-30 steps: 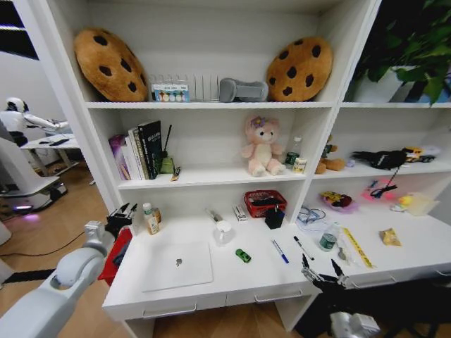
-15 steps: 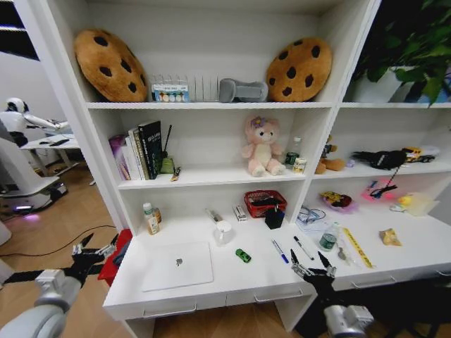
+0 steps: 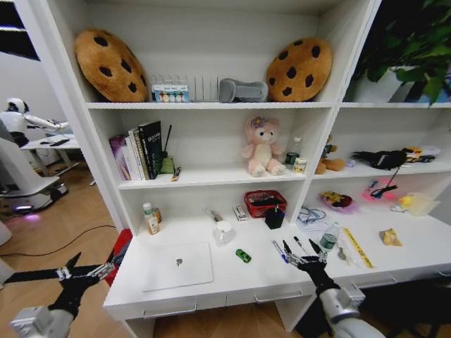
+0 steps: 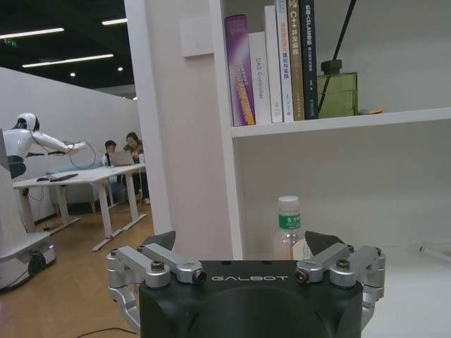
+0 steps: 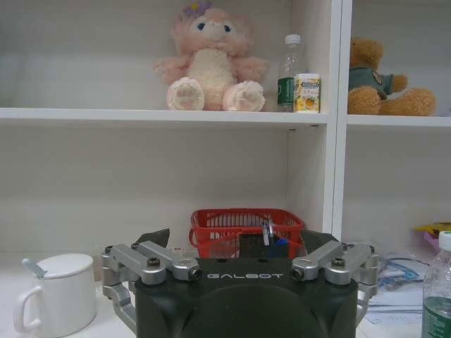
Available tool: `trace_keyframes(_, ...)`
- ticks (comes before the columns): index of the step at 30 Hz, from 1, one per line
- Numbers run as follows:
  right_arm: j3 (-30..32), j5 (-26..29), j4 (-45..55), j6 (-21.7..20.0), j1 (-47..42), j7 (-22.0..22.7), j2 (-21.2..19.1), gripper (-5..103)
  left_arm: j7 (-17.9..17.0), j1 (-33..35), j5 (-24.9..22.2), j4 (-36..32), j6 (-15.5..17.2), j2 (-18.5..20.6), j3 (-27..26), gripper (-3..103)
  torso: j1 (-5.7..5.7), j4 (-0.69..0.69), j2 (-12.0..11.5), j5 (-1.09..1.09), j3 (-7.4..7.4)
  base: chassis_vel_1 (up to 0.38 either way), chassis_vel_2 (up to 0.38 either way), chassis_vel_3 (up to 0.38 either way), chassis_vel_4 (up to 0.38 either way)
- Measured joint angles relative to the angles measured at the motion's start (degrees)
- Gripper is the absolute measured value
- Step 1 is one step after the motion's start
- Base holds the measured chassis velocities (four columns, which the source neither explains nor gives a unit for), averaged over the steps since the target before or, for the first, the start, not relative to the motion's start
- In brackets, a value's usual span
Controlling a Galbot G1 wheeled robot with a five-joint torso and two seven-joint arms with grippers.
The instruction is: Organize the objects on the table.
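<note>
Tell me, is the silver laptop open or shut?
Shut. The laptop lies flat on the table with its lid down and no screen or keys showing.

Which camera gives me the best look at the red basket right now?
The right wrist view: the red basket sits straight ahead, its mesh and contents readable, though the right gripper's body hides its lower edge. The head view shows it small but whole, at the back of the table.

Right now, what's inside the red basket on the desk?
The red basket holds a dark object. Its lower contents sit behind the right gripper, so they can't be identified.
</note>
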Motion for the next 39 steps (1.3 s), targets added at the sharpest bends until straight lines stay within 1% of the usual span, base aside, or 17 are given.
trace_keyframes(4,0.39,1.03,-0.17,-0.37,-0.36,-2.12,-0.74,100,-0.51,0.14,1.18,-0.79,0.63,-0.83,0.61,100,0.00,0.00,0.00,-0.01,0.00,0.000,0.000,0.000,0.000)
trace_keyframes(6,0.36,1.18,-0.58,-1.48,-0.46,-3.62,-1.74,100,-0.50,0.00,2.27,-0.79,0.68,-1.21,0.95,100,0.00,0.00,0.00,-0.01,0.00,0.000,0.000,0.000,0.000)
trace_keyframes(12,-0.30,1.72,-0.96,-4.52,0.12,-4.61,-3.02,100,-0.87,-0.26,3.14,-0.54,1.11,-1.36,1.05,100,0.00,0.02,0.00,-0.02,0.00,0.000,0.000,0.000,0.000)
trace_keyframes(18,-0.83,2.49,-1.62,-5.20,0.54,-5.16,-3.80,100,-1.06,-0.30,3.20,-0.45,1.27,-1.31,1.05,100,0.00,0.01,-0.01,-0.01,0.00,0.000,0.000,0.000,0.000)
trace_keyframes(21,-1.45,3.68,-3.59,-5.98,1.24,-7.68,-5.92,100,-1.08,-0.32,3.20,-0.40,1.29,-1.24,1.05,100,0.00,-0.01,-0.01,-0.01,0.00,0.000,0.000,0.000,0.000)
trace_keyframes(22,-1.45,3.68,-3.59,-5.98,1.24,-7.68,-5.92,100,-1.08,-0.32,3.20,-0.40,1.29,-1.24,1.05,100,0.00,-0.01,-0.01,-0.01,0.00,0.000,0.000,0.000,0.000)
trace_keyframes(23,-1.64,4.46,-5.19,-6.66,2.42,-10.15,-7.47,100,-1.09,-0.33,3.20,-0.39,1.30,-1.22,1.06,100,0.00,0.01,-0.01,-0.02,0.00,0.000,0.000,0.000,0.000)
trace_keyframes(24,-1.64,4.46,-5.19,-6.66,2.42,-10.15,-7.47,100,-1.09,-0.33,3.20,-0.39,1.30,-1.22,1.06,100,0.00,0.01,-0.01,-0.02,0.00,0.000,0.000,0.000,0.000)
trace_keyframes(26,-3.49,5.85,-8.37,-7.42,5.70,-11.82,-9.42,100,-1.11,-0.34,3.19,-0.38,1.31,-1.19,1.06,100,0.00,0.01,-0.01,-0.02,0.00,0.000,0.000,0.000,0.000)
trace_keyframes(27,-3.49,5.85,-8.37,-7.42,5.70,-11.82,-9.42,100,-1.11,-0.34,3.19,-0.38,1.31,-1.19,1.06,100,0.00,0.01,-0.01,-0.02,0.00,0.000,0.000,0.000,0.000)
trace_keyframes(29,-7.20,6.43,-12.90,-7.33,10.95,-12.22,-10.76,100,-1.12,-0.35,3.18,-0.37,1.33,-1.17,1.08,100,0.00,0.03,-0.01,-0.02,0.01,0.000,0.000,0.000,0.000)
trace_keyframes(31,-10.28,6.45,-15.67,-6.80,14.19,-12.26,-10.98,100,-1.12,-0.36,3.17,-0.35,1.33,-1.16,1.09,100,0.01,0.02,-0.01,0.00,0.01,0.000,0.000,0.000,0.000)
trace_keyframes(32,-10.28,6.45,-15.67,-6.80,14.19,-12.26,-10.98,100,-1.12,-0.36,3.17,-0.35,1.33,-1.16,1.09,100,0.01,0.02,-0.01,0.00,0.01,0.000,0.000,0.000,0.000)
trace_keyframes(35,-15.46,5.78,-18.51,-6.42,18.24,-12.61,-10.82,100,-1.12,-0.36,3.15,-0.34,1.33,-1.13,1.11,100,0.01,0.02,-0.01,-0.04,0.01,0.000,0.000,0.000,0.000)
trace_keyframes(36,-15.46,5.78,-18.51,-6.42,18.24,-12.61,-10.82,100,-1.12,-0.36,3.15,-0.34,1.33,-1.13,1.11,100,0.01,0.02,-0.01,-0.04,0.01,0.000,0.000,0.000,0.000)
trace_keyframes(37,-16.48,5.62,-18.94,-6.37,18.77,-13.04,-10.73,100,-1.12,-0.36,3.15,-0.33,1.33,-1.13,1.12,100,0.01,0.01,-0.01,-0.01,0.01,0.000,0.000,0.000,0.000)
trace_keyframes(39,-20.84,5.03,-20.75,-6.16,21.19,-15.75,-10.38,100,-1.11,-0.37,3.13,-0.33,1.33,-1.11,1.13,100,0.01,0.01,-0.01,-0.02,0.01,0.000,0.000,0.000,0.000)
